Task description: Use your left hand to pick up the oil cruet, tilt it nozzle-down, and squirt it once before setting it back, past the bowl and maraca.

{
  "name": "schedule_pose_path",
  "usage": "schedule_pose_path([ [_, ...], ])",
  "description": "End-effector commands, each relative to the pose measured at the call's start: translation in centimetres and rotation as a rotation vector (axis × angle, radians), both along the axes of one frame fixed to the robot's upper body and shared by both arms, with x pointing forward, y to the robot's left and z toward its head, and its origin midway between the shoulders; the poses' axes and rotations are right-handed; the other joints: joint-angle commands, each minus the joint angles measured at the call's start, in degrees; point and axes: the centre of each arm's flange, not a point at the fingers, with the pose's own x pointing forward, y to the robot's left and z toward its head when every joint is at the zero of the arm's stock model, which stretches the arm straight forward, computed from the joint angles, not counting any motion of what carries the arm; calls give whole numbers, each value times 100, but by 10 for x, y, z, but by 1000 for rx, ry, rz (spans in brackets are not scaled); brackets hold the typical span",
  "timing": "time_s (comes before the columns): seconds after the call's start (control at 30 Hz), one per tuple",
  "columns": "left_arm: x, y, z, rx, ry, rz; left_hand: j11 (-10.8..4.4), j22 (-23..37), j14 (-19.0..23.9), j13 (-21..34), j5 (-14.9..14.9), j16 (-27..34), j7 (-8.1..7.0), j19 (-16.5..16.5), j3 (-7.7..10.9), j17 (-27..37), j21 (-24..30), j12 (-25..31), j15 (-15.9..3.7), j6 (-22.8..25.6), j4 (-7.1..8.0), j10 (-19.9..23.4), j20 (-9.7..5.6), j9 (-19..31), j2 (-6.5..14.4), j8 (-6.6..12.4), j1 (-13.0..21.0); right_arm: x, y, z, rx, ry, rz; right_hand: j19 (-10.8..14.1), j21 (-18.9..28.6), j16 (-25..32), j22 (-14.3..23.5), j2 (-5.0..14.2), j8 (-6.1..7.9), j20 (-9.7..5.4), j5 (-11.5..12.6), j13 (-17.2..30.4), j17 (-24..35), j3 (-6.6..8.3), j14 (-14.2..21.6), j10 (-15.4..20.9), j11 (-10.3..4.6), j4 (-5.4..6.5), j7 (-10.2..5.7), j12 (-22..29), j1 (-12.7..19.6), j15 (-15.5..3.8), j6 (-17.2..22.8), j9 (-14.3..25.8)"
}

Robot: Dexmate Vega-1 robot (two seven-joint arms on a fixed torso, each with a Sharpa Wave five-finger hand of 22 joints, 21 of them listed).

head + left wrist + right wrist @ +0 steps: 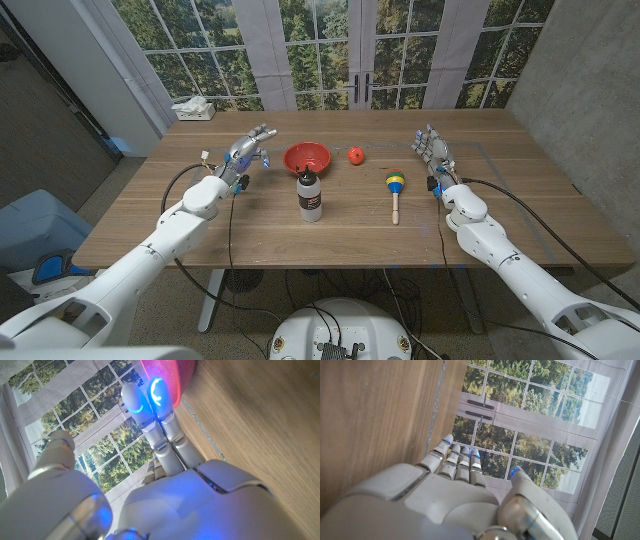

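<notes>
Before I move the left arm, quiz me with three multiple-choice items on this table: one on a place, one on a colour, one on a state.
1. Where does the oil cruet stand?
A. in front of the red bowl
B. beside the right robot hand
C. inside the bowl

2. What colour is the maraca's handle?
A. black
B. pale wood
C. red

3. How is the left robot hand?
A. holding the cruet
B. holding nothing, apart from the cruet
C. pressing on the maraca

Answers: 1 A, the cruet stands upright on the robot's side of the bowl. 2 B, a light stick under a striped head. 3 B, bare table lies between it and the cruet.
</notes>
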Motion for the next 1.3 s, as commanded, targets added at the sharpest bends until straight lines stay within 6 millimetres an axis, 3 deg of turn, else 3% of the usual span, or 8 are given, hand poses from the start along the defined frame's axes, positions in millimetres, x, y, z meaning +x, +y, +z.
schedule_pose_path([
  [0.03, -18, -1, -6, 43, 7, -7, -141, -12, -54, 26, 66, -9, -90, -59, -191, 33, -42, -18, 1, -27, 7, -103, 0, 12, -9, -2, 121, -7, 3, -2, 8, -9, -11, 36, 37, 25, 12, -29, -17, 10, -7, -6, -4, -10, 23, 3, 12, -24, 10, 8, -58, 58, 32, 22],
  [0.37, -35, -3, -16, 50, 10, -12, -166, -16, -119, 28, 190, 21, -137, -120, -617, 137, -51, -10, -4, -66, 18, -156, -2, 12, 6, 2, 309, -14, -1, -7, 10, -3, -26, 43, 34, 23, 12, -57, -23, 35, -8, -8, -25, -21, 26, -9, 20, -76, 13, 4, -49, 74, 19, 22],
  [0.63, -45, -1, -24, 61, 14, -6, -163, -21, -164, 28, 249, -6, -126, -143, -812, 150, -54, -3, -5, -77, 37, -162, -2, 12, 22, 3, 386, -17, -2, -9, 20, 3, -38, 43, 31, 22, 12, -61, -29, 43, -9, -10, -37, -25, 22, -15, 17, -107, 12, 3, -46, 83, 3, 22],
  [0.73, -46, -3, -28, 55, 14, -11, -215, -9, -136, 28, 302, 27, -205, -129, -969, 218, -33, 26, -6, 16, 49, -92, -3, 12, 38, 36, 464, -18, -3, -10, 19, 6, -45, 45, 30, 27, 12, -61, -30, 43, -9, -10, -41, -26, 33, -15, 20, -118, 13, 3, -45, 87, 0, 22],
  [1.3, -63, 2, -36, 112, 20, -28, -224, -5, -126, 27, 412, -22, -212, -134, -1249, 222, -12, 44, -10, 149, 76, -10, -3, 13, 74, 60, 672, -22, -2, -13, 39, 14, -78, 61, 31, 36, 13, -64, -33, 61, -11, -12, -56, -41, 43, -24, 20, -157, 15, 2, -61, 90, -13, 22],
])
